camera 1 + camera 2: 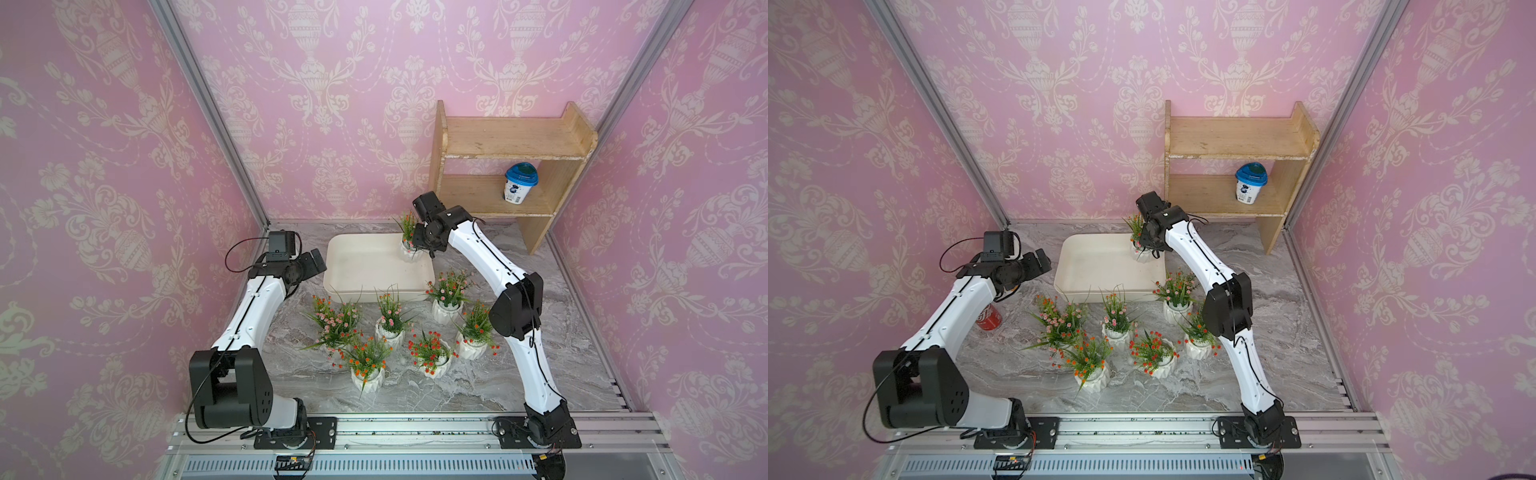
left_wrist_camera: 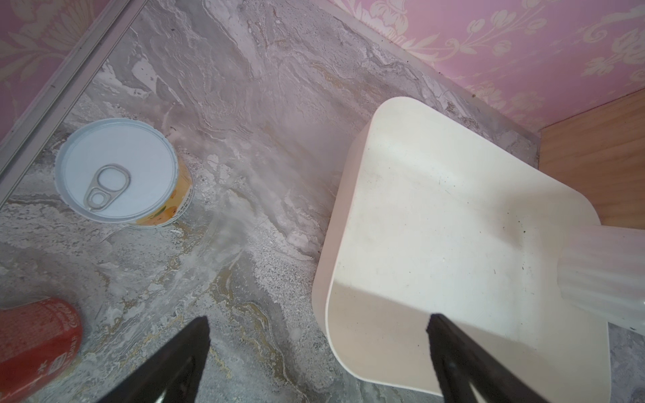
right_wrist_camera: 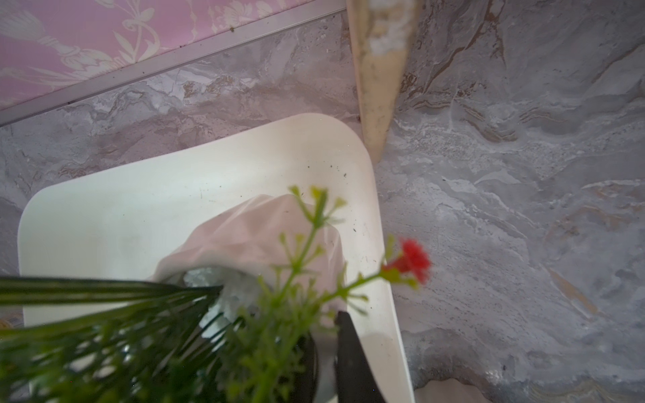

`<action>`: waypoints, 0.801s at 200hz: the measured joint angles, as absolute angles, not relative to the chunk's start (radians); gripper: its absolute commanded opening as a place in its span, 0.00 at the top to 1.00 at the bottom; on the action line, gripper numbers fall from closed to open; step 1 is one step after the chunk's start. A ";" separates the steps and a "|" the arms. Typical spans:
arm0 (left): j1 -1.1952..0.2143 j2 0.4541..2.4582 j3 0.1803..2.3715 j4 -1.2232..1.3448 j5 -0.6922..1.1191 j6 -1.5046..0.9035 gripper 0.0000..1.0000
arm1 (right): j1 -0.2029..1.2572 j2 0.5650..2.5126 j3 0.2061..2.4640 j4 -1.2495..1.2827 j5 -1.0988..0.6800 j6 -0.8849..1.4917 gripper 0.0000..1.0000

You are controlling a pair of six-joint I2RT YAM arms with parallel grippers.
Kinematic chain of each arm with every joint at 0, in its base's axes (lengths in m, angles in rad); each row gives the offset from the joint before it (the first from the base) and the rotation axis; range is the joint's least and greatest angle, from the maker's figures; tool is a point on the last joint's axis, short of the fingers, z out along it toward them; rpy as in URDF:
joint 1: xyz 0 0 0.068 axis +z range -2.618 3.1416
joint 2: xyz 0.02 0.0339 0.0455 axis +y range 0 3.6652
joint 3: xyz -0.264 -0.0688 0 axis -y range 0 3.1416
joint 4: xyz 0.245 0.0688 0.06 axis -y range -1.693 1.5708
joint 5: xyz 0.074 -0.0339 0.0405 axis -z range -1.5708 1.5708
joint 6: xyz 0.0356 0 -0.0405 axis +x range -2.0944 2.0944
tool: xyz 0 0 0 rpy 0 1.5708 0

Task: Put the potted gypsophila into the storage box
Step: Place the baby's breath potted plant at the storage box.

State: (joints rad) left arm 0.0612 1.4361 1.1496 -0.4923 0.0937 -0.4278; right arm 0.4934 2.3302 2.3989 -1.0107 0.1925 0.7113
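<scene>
The storage box (image 1: 345, 270) (image 1: 1084, 274) is a cream tub at the back middle of the marble table. My right gripper (image 1: 419, 243) (image 1: 1148, 246) (image 3: 324, 335) is shut on the rim of one potted gypsophila (image 1: 409, 252) (image 1: 1142, 254) (image 3: 258, 237), holding it over the box's far right corner. I cannot tell whether the pot touches the box floor. Sprigs hide one finger in the right wrist view. Several more potted gypsophila (image 1: 388, 332) (image 1: 1117, 332) stand in front of the box. My left gripper (image 1: 316, 262) (image 1: 1040, 262) (image 2: 318, 318) is open and holds nothing, left of the box (image 2: 436, 226).
A wooden two-tier shelf (image 1: 511, 141) stands at the back right with a blue-lidded cup (image 1: 520, 183) on its lower tier. A red cola can (image 1: 988, 318) (image 2: 35, 331) and a pull-tab tin (image 2: 118, 171) stand left of the box, under my left arm.
</scene>
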 measured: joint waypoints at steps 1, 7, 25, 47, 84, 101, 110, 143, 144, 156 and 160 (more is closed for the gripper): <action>0.061 1.436 1.150 -0.492 0.094 -0.428 0.01 | 0.493 2.331 2.399 -1.010 0.194 0.712 0.97; 0.061 1.436 1.150 -0.493 0.094 -0.428 0.01 | 0.493 2.334 2.398 -1.002 0.204 0.728 0.97; 0.061 1.436 1.150 -0.496 0.094 -0.428 0.01 | 0.493 2.349 2.398 -0.981 0.233 0.762 0.97; 0.061 1.437 1.150 -0.496 0.094 -0.428 0.01 | 0.496 2.368 2.398 -0.964 0.272 0.791 0.97; 0.061 1.444 1.154 -0.497 0.094 -0.428 0.01 | 0.503 2.403 2.398 -0.944 0.319 0.816 0.97; 0.062 1.445 1.155 -0.497 0.094 -0.428 0.01 | 0.505 2.416 2.398 -0.935 0.329 0.817 0.97; 0.062 1.447 1.157 -0.497 0.094 -0.428 0.01 | 0.505 2.422 2.398 -0.927 0.332 0.817 0.97; 0.062 1.449 1.159 -0.498 0.094 -0.428 0.01 | 0.505 2.446 2.398 -0.920 0.344 0.817 0.96; 0.062 1.449 1.159 -0.498 0.094 -0.428 0.01 | 0.505 2.447 2.398 -0.920 0.344 0.817 0.96; 0.062 1.449 1.161 -0.500 0.094 -0.428 0.01 | 0.508 2.455 2.398 -0.920 0.352 0.817 0.96; 0.062 1.449 1.161 -0.500 0.094 -0.428 0.01 | 0.508 2.457 2.398 -0.919 0.353 0.817 0.96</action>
State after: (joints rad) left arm 0.0616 1.4494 1.1610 -0.4995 0.0940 -0.4278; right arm 0.5083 2.4573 2.3981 -0.9192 0.3527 0.8169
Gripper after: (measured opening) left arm 0.992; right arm 0.121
